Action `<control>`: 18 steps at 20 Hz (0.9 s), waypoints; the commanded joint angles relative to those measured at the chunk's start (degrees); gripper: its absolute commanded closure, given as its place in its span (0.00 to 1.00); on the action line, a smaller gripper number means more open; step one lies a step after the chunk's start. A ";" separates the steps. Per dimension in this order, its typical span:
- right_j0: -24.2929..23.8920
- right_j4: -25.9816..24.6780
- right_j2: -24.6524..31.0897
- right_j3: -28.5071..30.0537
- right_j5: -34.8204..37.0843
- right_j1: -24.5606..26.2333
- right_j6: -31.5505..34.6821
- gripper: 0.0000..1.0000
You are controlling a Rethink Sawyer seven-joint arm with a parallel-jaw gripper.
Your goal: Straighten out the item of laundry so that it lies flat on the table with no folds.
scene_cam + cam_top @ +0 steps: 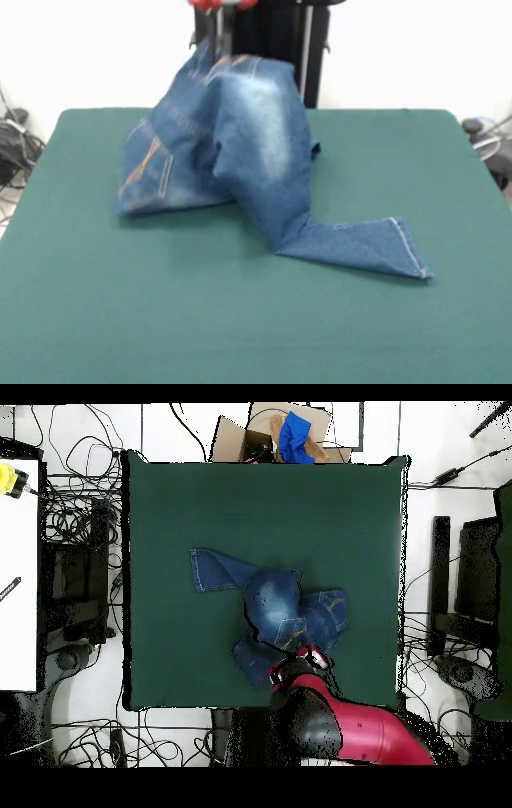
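The gripper (214, 34) comes down at the top of the front view and pinches a peak of the jeans (240, 152), its narrow fingers closed on a bunched ridge of denim near the waistband, so the cloth hangs from it like a small tent. In the overhead view the gripper (300, 662) sits at the edge of the jeans (275, 616) nearest the robot's base, with the red and black arm (345, 729) reaching in over the table's rim. From that raised point the denim falls away in two masses. In the front view, one side drapes down to the left, showing a back pocket with orange stitching (148, 168), and rests crumpled on the table (240, 320). The other side, marked by a pale faded patch, slopes down to the right and ends in a single leg lying flat on the green cloth, its hemmed cuff (408, 248) pointing away from the heap. The other leg is hidden in the folds. The garment lies somewhat toward the robot's half of the table, with bare green felt on every side of it. Beyond the table's far edge in the overhead view stands an open cardboard box (275, 434) with something blue in it, and cables (80, 514) sprawl on the floor beside the table.
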 commanded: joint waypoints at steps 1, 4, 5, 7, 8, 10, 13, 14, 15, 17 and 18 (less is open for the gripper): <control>13.67 14.08 -9.98 7.68 27.60 -27.42 9.83 1.00; 16.65 12.68 -12.86 4.45 36.78 -31.74 12.19 1.00; 17.36 12.48 -13.49 3.68 38.61 -32.73 12.74 1.00; 18.30 12.82 -14.65 3.05 40.43 -33.94 12.79 1.00; 18.74 13.06 -15.15 3.03 40.79 -34.33 12.94 1.00; 19.31 14.17 -15.92 3.80 39.09 -33.71 12.04 1.00; 19.57 15.29 -16.44 4.42 35.56 -31.27 10.46 1.00; 19.61 15.67 -16.32 4.21 34.96 -30.82 9.83 1.00; 19.36 15.83 -16.13 4.09 34.19 -30.07 9.23 1.00; 18.28 15.83 -16.06 4.27 32.68 -28.47 7.86 1.00; 17.68 15.56 -16.15 4.47 32.29 -27.86 7.52 1.00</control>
